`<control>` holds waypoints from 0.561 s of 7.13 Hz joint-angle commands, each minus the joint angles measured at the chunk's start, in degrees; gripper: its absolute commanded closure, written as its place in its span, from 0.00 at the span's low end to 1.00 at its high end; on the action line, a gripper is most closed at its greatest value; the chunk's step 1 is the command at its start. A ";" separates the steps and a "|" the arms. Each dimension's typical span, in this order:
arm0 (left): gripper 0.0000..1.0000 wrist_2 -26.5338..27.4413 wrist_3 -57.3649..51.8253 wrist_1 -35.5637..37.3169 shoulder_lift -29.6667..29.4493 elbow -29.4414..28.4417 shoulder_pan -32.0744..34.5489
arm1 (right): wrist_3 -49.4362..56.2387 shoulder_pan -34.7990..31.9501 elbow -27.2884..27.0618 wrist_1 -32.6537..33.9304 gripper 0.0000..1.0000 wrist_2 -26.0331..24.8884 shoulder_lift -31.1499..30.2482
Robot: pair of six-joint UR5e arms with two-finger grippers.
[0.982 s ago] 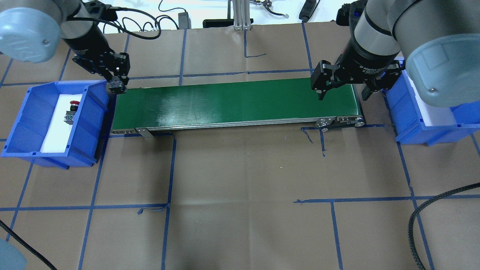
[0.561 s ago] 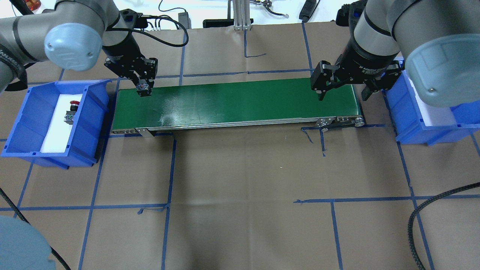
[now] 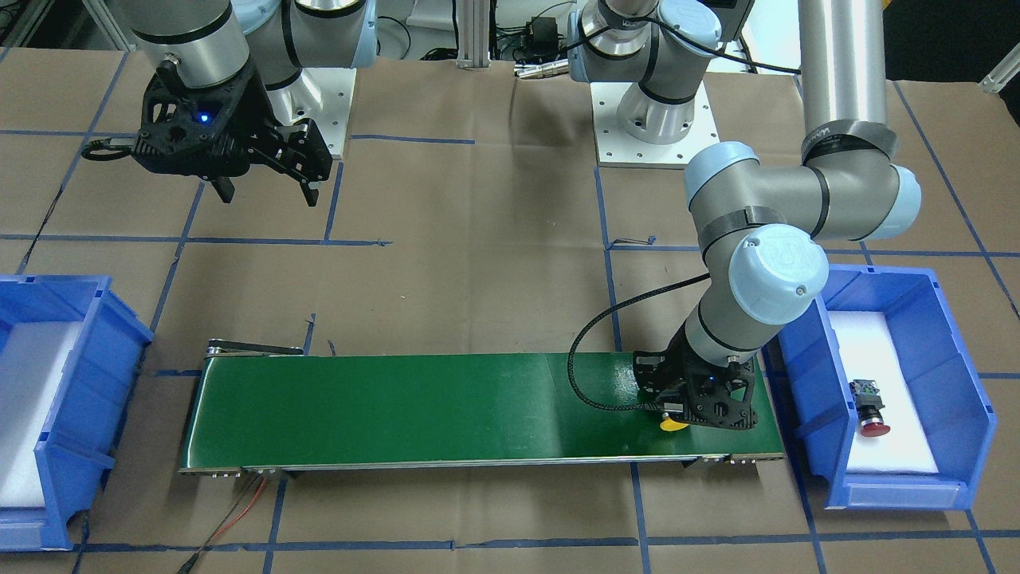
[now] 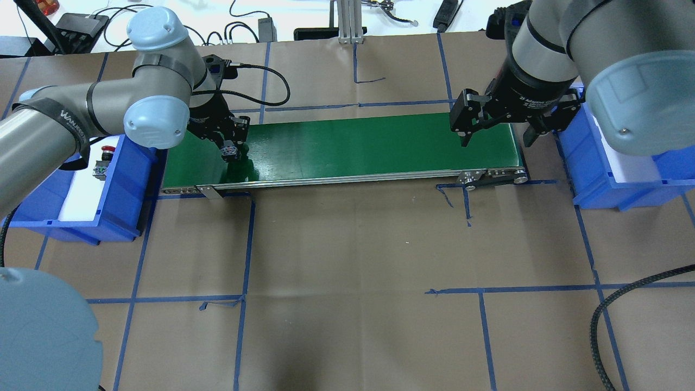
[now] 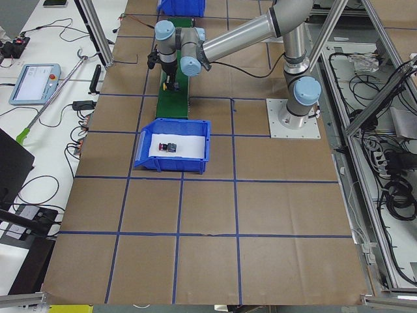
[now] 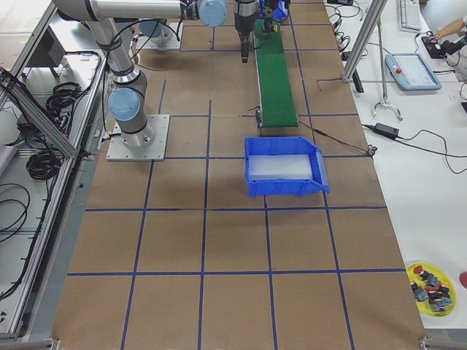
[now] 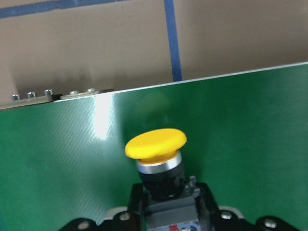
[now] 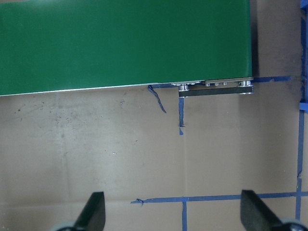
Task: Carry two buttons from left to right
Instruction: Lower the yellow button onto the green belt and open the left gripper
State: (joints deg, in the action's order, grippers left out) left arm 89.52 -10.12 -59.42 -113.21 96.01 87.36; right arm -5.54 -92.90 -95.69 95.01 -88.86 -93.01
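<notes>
My left gripper (image 4: 231,150) is shut on the black-grey contact block of the yellow button (image 7: 156,144), whose cap (image 3: 674,425) points toward the belt's back edge. It holds the button low over the left end of the green conveyor belt (image 4: 353,145); I cannot tell whether it touches. The red button (image 3: 870,406) lies on white foam in the blue left bin (image 4: 32,184), partly hidden by my left arm in the overhead view (image 4: 104,157). My right gripper (image 4: 495,140) is open and empty above the table in front of the belt's right end; the right wrist view shows its fingers (image 8: 95,211) spread wide.
The blue right bin (image 3: 119,335) with white foam stands just past the belt's right end (image 4: 624,187). A black cable (image 4: 613,309) lies at the table's front right. A yellow plate (image 6: 432,283) with several spare buttons sits on a side bench.
My left gripper has moved right and forward from the left bin's edge to over the belt's left end, carrying the yellow button. The right arm has not moved.
</notes>
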 commanded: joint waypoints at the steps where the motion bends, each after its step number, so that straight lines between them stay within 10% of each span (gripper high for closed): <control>1: 0.01 -0.14 0.71 1.85 0.18 1.02 0.00 | 0.00 0.00 -0.02 0.08 0.00 0.00 0.03; 4: 0.00 -0.05 0.81 0.28 2.80 -0.99 0.00 | 0.00 0.00 -0.20 0.08 0.00 0.00 0.03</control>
State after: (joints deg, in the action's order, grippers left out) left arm 89.45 -9.30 -58.29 -111.98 95.93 87.36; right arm -5.53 -92.90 -95.74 95.10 -88.90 -92.99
